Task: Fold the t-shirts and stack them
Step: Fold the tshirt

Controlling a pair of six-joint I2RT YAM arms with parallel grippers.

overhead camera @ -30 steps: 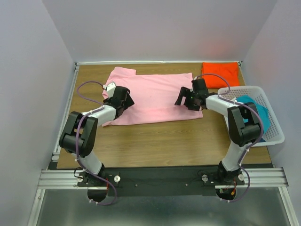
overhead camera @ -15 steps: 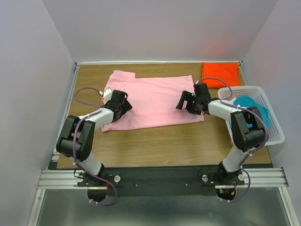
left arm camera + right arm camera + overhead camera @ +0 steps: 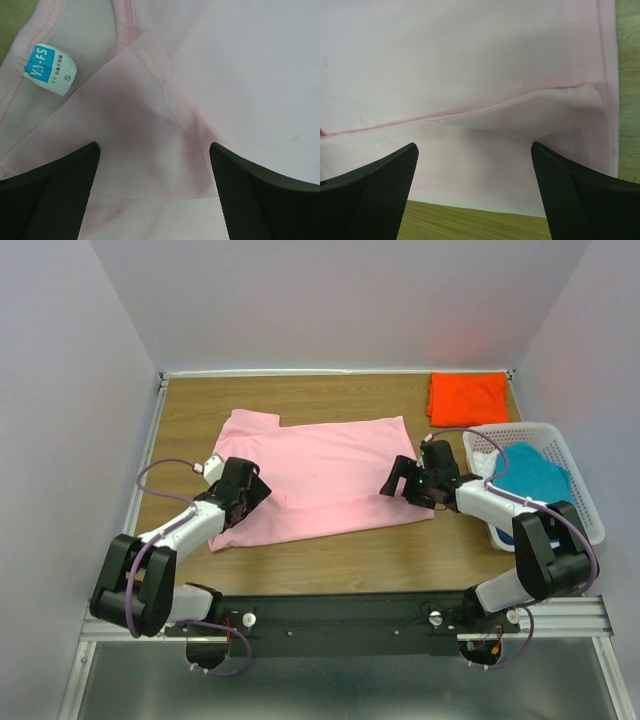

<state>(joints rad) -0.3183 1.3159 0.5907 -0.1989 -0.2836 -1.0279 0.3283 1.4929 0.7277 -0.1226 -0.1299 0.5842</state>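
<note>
Both arms (image 3: 185,525) (image 3: 487,501) stretch low over pink t-shirt (image 3: 330,475).

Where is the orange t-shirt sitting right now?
In the top view the orange t-shirt lies folded at the table's far right corner, just beyond the white basket and right of the pink t-shirt.

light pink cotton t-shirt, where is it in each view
Top external: light pink cotton t-shirt spread on brown wooden table.
Left wrist: shirt fills the frame, blue neck label upper left.
Right wrist: shirt fills most, table below.
Shared landmark: bare table wood beside the shirt.
</note>
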